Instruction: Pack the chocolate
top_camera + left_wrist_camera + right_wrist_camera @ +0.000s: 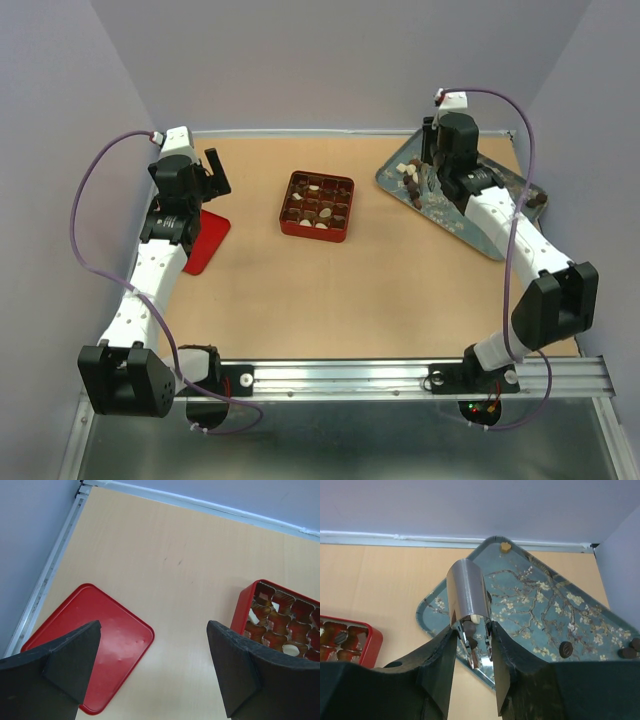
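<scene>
The chocolate shows as small dark, reddish and cream pieces in the red gridded box (318,207), with more in a cluster (410,177) on the blue floral tray (470,215). In the right wrist view, loose dark pieces (565,649) and a cream piece (505,546) lie on the tray (540,600). My right gripper (440,172) (472,630) is shut on metal tongs (469,597) above the tray's left end. Dark pieces show between the tong arms; I cannot tell if they are gripped. My left gripper (216,172) (154,630) is open and empty, left of the box (245,607).
A flat red lid (205,242) (117,640) lies at the table's left edge, partly under the left arm. Walls close in the back and both sides. More dark pieces (537,200) sit at the tray's right end.
</scene>
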Robot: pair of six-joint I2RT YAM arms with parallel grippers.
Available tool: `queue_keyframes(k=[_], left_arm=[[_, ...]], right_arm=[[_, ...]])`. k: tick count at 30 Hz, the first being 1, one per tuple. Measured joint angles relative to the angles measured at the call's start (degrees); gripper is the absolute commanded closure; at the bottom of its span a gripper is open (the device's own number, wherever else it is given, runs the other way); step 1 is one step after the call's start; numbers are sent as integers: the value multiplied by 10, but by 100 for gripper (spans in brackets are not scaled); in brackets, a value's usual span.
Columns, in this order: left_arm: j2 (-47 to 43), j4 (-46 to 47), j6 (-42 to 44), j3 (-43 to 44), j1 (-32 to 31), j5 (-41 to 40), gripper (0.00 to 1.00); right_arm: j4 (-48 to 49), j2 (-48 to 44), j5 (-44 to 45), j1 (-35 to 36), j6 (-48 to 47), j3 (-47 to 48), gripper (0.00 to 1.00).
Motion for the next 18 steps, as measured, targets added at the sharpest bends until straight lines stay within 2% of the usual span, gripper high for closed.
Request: queue_keyframes(k=[18], left_arm=[[5,0,0,0,0,-1,1]], right_arm=[[6,59,-42,-23,7,-17,62]])
